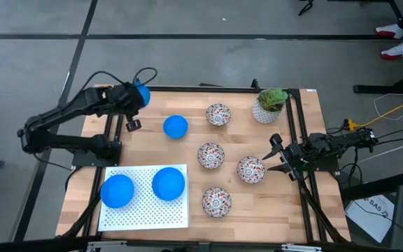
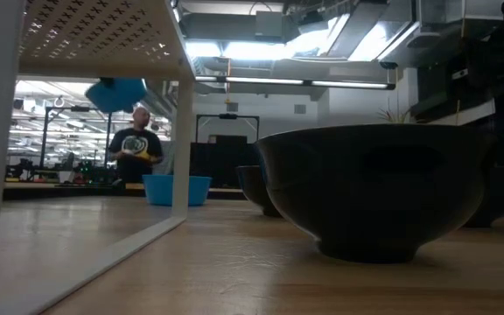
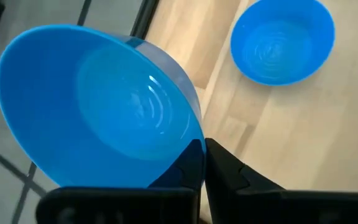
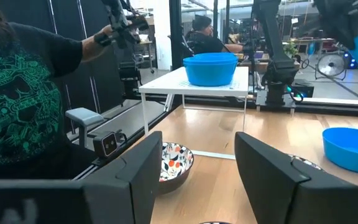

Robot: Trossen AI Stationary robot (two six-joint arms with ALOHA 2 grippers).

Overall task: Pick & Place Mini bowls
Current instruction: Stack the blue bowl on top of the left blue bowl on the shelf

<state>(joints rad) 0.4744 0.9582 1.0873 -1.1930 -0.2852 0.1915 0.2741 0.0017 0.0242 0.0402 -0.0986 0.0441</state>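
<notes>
From my seat, the wooden table [image 1: 187,150] carries a white perforated rack [image 1: 144,198] at its near left corner, with two blue bowls [image 1: 117,190] [image 1: 168,183] on top. A third blue bowl [image 1: 175,127] sits on the bare wood toward the far left. Four floral bowls [image 1: 218,114] [image 1: 210,155] [image 1: 251,169] [image 1: 216,201] are spread across the middle, well apart. My left gripper [image 3: 202,163] is clamped on the rim of a fourth blue bowl [image 3: 98,106], held tilted above the table's far left corner. My right gripper [image 1: 274,157] waits just beside one floral bowl, fingers half open (nothing between them). A potted plant [image 1: 268,105] stands at the far right.
</notes>
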